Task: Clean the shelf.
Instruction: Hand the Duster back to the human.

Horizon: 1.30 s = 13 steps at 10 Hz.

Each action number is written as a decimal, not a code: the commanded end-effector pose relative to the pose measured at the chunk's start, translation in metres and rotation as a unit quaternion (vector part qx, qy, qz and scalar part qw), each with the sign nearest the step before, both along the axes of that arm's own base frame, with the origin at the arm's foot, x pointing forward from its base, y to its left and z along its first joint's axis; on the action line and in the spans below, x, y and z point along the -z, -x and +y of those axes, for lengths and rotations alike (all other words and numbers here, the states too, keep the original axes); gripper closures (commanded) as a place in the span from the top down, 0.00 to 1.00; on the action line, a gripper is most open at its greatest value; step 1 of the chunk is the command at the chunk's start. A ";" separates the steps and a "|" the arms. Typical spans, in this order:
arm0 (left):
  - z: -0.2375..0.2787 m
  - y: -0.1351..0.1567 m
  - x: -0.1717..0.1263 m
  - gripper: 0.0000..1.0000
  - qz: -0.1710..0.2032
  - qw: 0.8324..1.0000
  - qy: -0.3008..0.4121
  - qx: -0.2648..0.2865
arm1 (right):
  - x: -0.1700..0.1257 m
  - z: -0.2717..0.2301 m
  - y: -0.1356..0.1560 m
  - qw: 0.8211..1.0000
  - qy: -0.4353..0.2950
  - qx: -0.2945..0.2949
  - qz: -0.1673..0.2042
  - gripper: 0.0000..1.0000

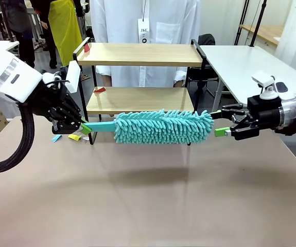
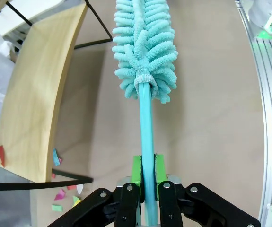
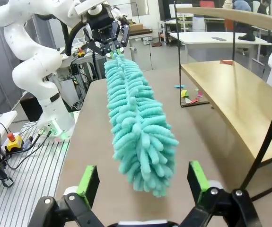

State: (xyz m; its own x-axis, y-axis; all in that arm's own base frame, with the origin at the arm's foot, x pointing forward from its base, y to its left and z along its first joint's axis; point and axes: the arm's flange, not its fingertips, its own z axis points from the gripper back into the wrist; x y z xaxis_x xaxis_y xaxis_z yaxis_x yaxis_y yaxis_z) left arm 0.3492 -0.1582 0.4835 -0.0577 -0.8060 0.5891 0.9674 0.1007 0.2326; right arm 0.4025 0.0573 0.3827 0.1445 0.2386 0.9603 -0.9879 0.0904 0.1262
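Holding the duster (image 1: 163, 126) by its handle, the left gripper (image 1: 82, 125) is clamped shut, with the fluffy head stretching level across the table toward the right gripper (image 1: 225, 123), whose fingers stand wide apart just off the tip. The shelf (image 1: 140, 54) stands directly behind the duster, its boards running parallel to it, so the left arm seems best placed to sweep.
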 end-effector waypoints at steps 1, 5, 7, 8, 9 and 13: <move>0.001 -0.003 0.000 0.13 -0.001 1.000 0.014 0.008 | 0.013 0.011 -0.005 1.000 -0.026 0.001 -0.017 1.00; 0.001 -0.003 0.000 0.13 -0.001 1.000 0.014 0.008 | 0.028 0.045 -0.009 0.997 -0.069 -0.021 -0.012 1.00; 0.001 -0.003 0.000 0.13 -0.001 1.000 0.014 0.008 | 0.032 0.064 -0.008 0.996 -0.089 -0.032 0.000 1.00; 0.001 -0.003 0.000 0.13 -0.001 1.000 0.014 0.008 | 0.033 0.073 -0.007 0.995 -0.092 -0.036 -0.003 1.00; 0.001 -0.003 0.000 0.13 -0.001 1.000 0.014 0.008 | 0.033 0.079 -0.007 0.995 -0.094 -0.041 -0.003 1.00; 0.001 -0.003 0.000 0.13 -0.001 1.000 0.014 0.008 | 0.033 0.079 -0.008 0.994 -0.096 -0.060 -0.002 0.15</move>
